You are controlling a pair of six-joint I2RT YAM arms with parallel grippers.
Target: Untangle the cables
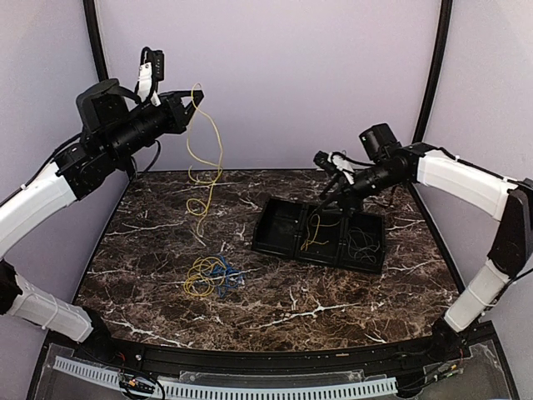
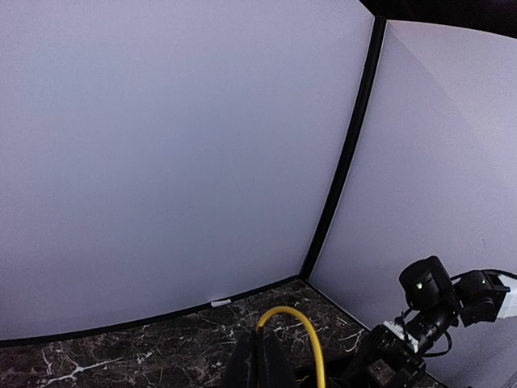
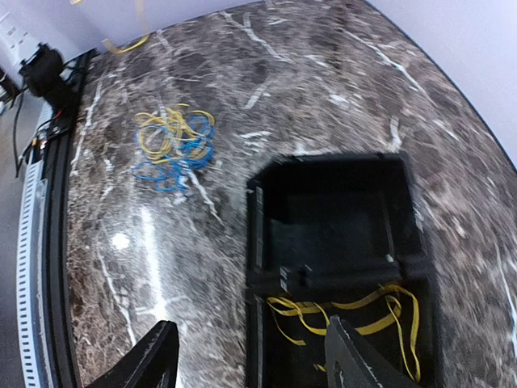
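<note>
Pale walls close a dark marbled tabletop on three sides. My left tool is lifted high over the table, pressed together on a long yellow cable. I judge that I hold it so high in order that its length hangs free. Its lower end hangs above the tabletop apart from the tangle of yellow and blue cables, which lies nearer to my side. My right tool hovers over the black tray, fingers spread, holding nothing. Under it a second yellow cable lies in the middle compartment and a dark grey cable in the right one, so the tray seems to collect the separated pieces.
</note>
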